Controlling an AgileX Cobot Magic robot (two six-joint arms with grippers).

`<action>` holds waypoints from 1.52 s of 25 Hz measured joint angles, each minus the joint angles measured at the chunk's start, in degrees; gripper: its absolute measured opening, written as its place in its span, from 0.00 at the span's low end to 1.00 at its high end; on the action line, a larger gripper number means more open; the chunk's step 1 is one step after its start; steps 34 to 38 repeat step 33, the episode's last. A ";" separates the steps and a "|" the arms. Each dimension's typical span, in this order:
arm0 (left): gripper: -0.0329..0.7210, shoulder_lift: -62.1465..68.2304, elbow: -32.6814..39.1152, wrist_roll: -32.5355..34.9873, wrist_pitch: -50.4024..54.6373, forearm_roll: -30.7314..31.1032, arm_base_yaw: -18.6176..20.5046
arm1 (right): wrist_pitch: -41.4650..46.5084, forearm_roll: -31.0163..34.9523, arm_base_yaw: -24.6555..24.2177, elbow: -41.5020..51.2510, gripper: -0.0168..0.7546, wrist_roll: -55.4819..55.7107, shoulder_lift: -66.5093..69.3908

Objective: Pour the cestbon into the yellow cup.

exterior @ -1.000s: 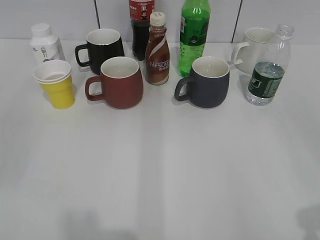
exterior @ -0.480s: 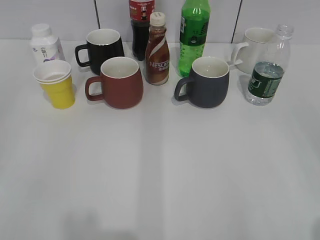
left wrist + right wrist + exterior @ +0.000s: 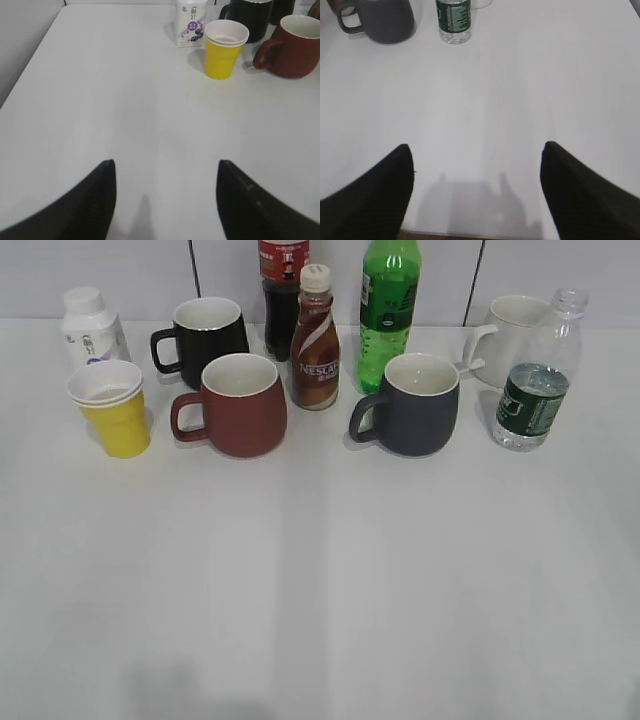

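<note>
The yellow cup (image 3: 113, 418) stands far left on the counter (image 3: 320, 570), light and easily tipped; the cestbon (image 3: 538, 380) stands far right, uncapped, thin-walled, likely squashy; best grasped at its label band; both pincers, left pincer (image 3: 165, 200) and right pincer (image 3: 477, 195), hang open and empty.
</note>
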 joint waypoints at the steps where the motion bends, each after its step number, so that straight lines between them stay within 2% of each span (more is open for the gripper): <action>1: 0.69 0.00 0.00 0.00 0.00 0.00 0.00 | 0.00 0.00 0.00 0.00 0.79 0.00 0.00; 6: 0.69 -0.06 0.04 0.00 0.00 0.00 0.38 | 0.05 0.00 0.00 0.00 0.79 0.00 0.00; 12: 0.69 -0.06 0.04 0.00 0.00 0.00 3.35 | 0.05 0.00 -0.06 0.00 0.79 -0.01 0.00; 38: 0.60 -0.06 0.07 0.00 0.00 0.00 3.46 | 0.05 0.00 -0.06 0.00 0.79 -0.01 0.00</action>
